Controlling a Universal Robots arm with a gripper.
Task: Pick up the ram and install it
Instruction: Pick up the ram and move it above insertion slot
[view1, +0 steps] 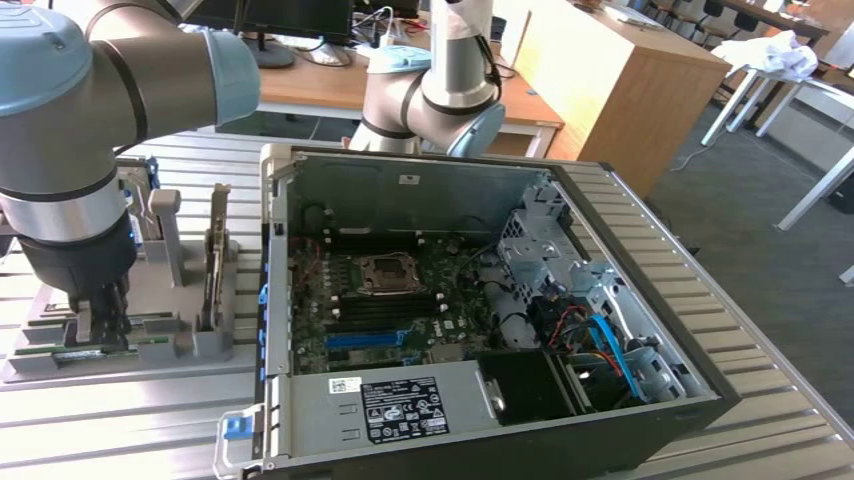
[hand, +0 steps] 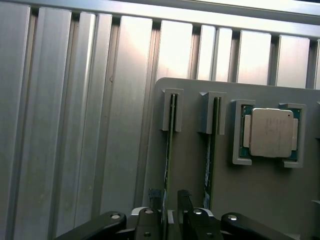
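End effector, jaws apart, astride the ram; second stick and processor alongside.

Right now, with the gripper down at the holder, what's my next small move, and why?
Probably close the gripper on the ram before lifting. Its fingers straddle the stick standing in the gray holder, with a gap showing beside it, so it likely isn't clamped yet.
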